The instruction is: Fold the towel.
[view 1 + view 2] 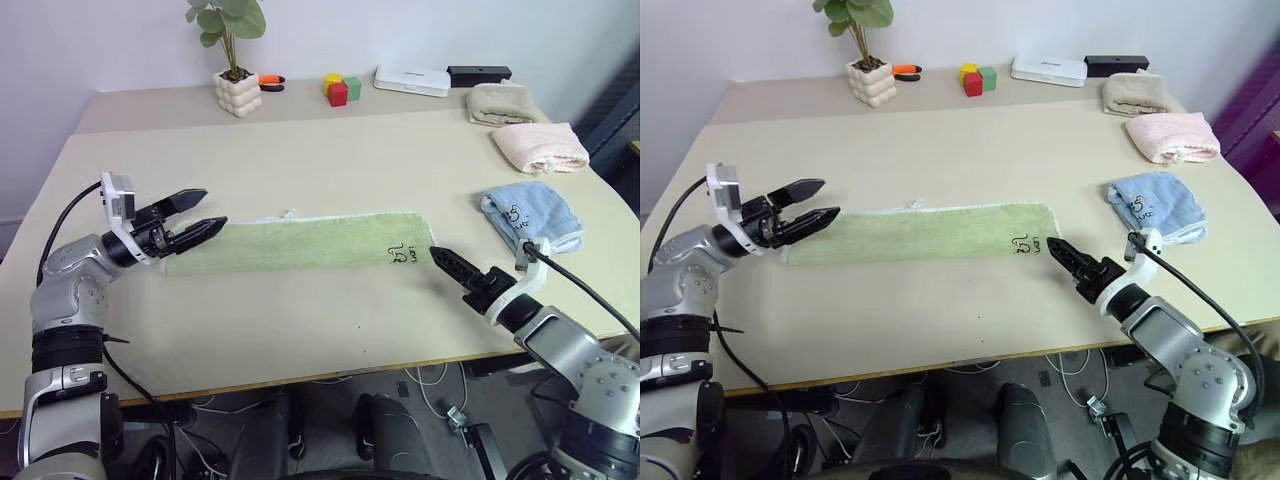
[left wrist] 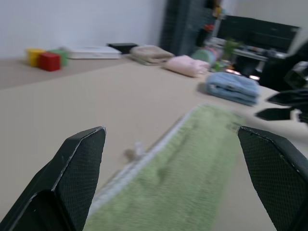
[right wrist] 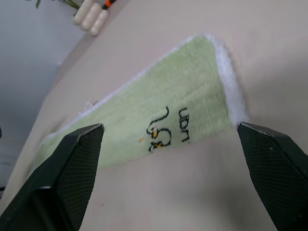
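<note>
I have the light green terry-cloth towel with its whitish stitched edge (image 1: 300, 243) lying flat on the beige tabletop (image 1: 330, 150) as a long narrow strip, running across in front of me, well short of a finished fold by my reckoning. My left gripper (image 1: 197, 213) hangs just over the strip's left end with its two black fingers spread wide and nothing between them; my right gripper (image 1: 447, 262) sits just off the strip's right end, near corner, and its wrist camera shows those jaws wide apart too, empty. As I judge it, the next fold brings one short end over onto the other, so I would pinch both corners of one end, taking every layer at the edge rather than the top ply alone, lift only enough to clear the cloth, carry it along the strip's length and lay the stitched edges flush before letting go. A loose tuft or tag (image 1: 289, 213) at the far edge could snag. Near the right end a dark embroidered mark (image 3: 166, 131) shows a small figure and letters I cannot read for certain. The folded light blue towel (image 1: 532, 214) bears a similar dark mark, too small to read.
</note>
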Controlling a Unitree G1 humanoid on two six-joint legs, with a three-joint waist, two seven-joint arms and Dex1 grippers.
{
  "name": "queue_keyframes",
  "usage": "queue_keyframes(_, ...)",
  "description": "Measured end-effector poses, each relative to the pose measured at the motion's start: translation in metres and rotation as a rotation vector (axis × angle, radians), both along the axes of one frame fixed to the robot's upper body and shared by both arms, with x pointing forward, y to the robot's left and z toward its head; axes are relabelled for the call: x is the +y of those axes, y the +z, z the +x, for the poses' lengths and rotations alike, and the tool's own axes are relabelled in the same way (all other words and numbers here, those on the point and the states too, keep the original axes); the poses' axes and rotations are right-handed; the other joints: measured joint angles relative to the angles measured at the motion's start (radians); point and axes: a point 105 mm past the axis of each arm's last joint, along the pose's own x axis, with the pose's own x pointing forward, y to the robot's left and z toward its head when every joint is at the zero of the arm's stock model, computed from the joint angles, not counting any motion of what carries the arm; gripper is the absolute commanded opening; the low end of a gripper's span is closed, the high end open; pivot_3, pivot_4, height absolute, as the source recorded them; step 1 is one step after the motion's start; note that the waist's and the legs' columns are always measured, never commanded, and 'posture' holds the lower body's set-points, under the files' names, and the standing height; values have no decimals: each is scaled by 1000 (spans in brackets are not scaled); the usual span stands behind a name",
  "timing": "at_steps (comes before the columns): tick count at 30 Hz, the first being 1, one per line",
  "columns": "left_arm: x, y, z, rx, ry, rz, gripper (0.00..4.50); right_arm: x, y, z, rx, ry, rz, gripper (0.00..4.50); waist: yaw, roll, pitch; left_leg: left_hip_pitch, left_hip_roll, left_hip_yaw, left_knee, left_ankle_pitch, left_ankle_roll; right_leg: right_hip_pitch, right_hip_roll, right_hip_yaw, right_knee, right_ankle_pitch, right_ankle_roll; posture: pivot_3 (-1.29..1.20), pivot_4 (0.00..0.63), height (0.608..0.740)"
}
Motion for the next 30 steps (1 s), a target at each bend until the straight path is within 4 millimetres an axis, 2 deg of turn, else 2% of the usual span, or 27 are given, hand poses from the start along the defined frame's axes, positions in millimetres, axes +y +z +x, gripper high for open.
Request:
queue_keyframes(8, -14, 5, -13, 13, -135, 46, 4482, 10, -9, 12, 86, -64, 105, 4500, 1, 0, 0, -2, 0, 0, 0, 0, 1, -2, 0, 0, -2, 0, 0, 0, 150, 740)
queue_keyframes(15, -11, -1, -21, 40, -137, 65, 4482, 6, -10, 26, 94, -92, 131, 4500, 0, 0, 0, -1, 0, 1, -1, -1, 1, -3, 0, 0, -4, 0, 0, 0, 150, 740)
queue_keyframes(20, -11, -1, -23, 40, -133, 64, 4482, 4, -8, 43, 85, -130, 160, 4500, 0, 0, 0, -1, 1, 1, -1, -1, 2, 0, 1, -1, -14, 4, -2, 0, 150, 740)
queue_keyframes(23, -11, -1, -25, 36, -128, 60, 4500, 5, -8, 50, 82, -152, 183, 3655, -1, 0, 0, -1, 1, 2, -1, -2, 4, 0, 0, -1, -15, 4, -2, 0, 150, 740)
queue_keyframes(28, -10, -2, -24, 40, -105, 58, 4500, 7, -16, 61, 106, -200, 192, 1120, -2, 0, 0, -1, 1, 3, -5, -1, 2, -3, 0, 0, -15, 4, -2, 0, 150, 740)
queue_keyframes(30, -10, -1, -23, 38, -101, 59, 4500, 10, -7, 65, 80, -194, 189, 92, -4, 0, 0, -1, 1, 4, -6, -1, 1, -3, 0, 0, -15, 4, -2, 0, 150, 740)
